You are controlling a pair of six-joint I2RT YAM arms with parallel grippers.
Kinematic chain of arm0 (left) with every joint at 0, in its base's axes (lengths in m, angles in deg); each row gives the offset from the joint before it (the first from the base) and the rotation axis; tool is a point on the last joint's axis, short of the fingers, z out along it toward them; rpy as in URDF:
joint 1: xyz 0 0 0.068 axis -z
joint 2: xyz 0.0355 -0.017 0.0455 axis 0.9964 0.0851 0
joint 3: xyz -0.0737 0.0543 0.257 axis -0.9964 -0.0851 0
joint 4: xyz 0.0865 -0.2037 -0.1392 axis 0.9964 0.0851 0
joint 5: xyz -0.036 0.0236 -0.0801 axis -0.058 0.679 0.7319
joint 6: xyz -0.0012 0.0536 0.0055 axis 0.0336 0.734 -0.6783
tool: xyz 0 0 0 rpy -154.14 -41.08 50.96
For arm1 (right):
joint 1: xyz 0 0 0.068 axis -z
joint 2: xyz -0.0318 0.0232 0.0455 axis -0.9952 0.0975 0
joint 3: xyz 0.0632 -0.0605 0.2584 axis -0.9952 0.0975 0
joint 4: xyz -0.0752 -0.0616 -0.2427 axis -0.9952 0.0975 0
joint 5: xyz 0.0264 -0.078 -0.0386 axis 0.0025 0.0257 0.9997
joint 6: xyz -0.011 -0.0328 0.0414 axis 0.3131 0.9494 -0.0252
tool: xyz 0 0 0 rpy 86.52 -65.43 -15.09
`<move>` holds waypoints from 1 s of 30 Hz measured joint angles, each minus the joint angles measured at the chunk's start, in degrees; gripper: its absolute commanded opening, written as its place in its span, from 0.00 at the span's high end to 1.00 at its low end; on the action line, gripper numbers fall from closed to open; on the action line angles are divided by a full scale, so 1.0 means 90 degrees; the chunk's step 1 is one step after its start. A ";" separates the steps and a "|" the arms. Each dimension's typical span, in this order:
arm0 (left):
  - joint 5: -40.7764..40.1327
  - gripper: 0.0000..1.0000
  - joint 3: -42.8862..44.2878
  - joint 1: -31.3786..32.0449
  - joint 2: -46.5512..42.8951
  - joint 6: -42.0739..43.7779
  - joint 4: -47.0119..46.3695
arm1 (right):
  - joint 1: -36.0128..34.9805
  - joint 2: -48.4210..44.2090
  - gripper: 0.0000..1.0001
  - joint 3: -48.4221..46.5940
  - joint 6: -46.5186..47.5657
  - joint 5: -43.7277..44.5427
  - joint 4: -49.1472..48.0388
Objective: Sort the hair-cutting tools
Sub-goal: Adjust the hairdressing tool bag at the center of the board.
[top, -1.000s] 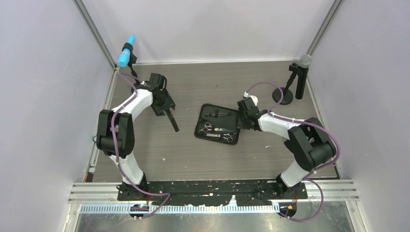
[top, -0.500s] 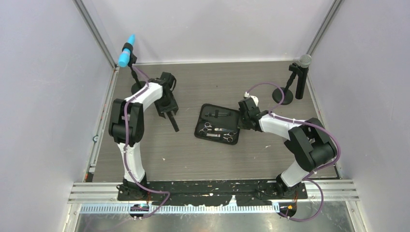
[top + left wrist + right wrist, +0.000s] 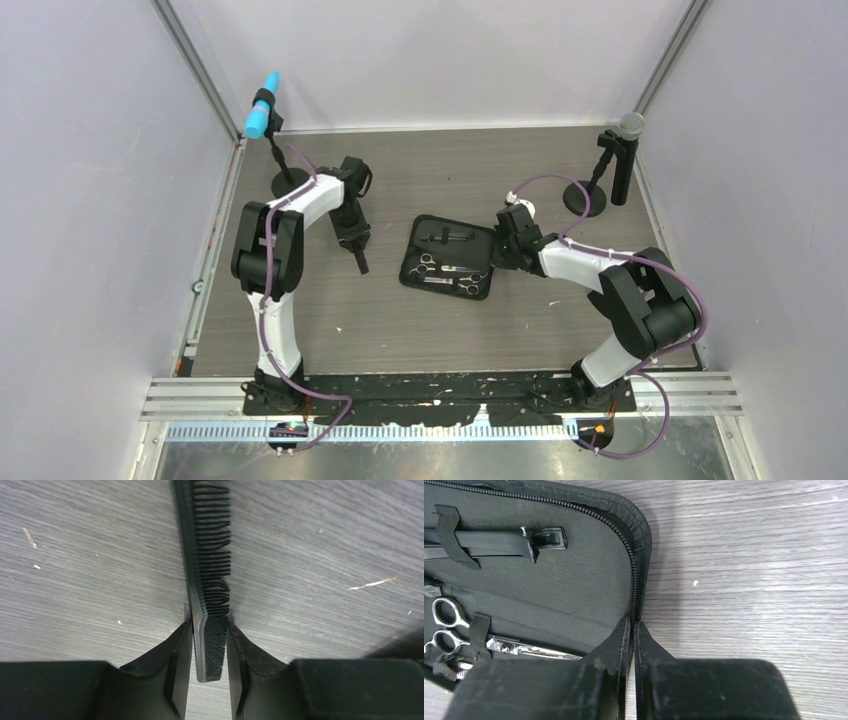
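Tabletop (image 3: 450, 340); comb (image 3: 209, 630) end between left jaws

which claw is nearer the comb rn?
Left. The left claw straddles the comb at its end, touching both sides; the right claw is shut on the case rim, off to the comb's right.

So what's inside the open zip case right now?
Two silver scissors and black clips sit strapped inside the zip case. The right gripper, pinching its rim, hides the near corner in its wrist view. The comb lies outside.
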 measured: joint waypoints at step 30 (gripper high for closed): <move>0.1134 0.78 -0.4087 0.1219 -0.3065 -0.0282 -0.0998 | -0.0998 -0.1843 0.85 0.1705 -0.1095 -0.0068 -0.0129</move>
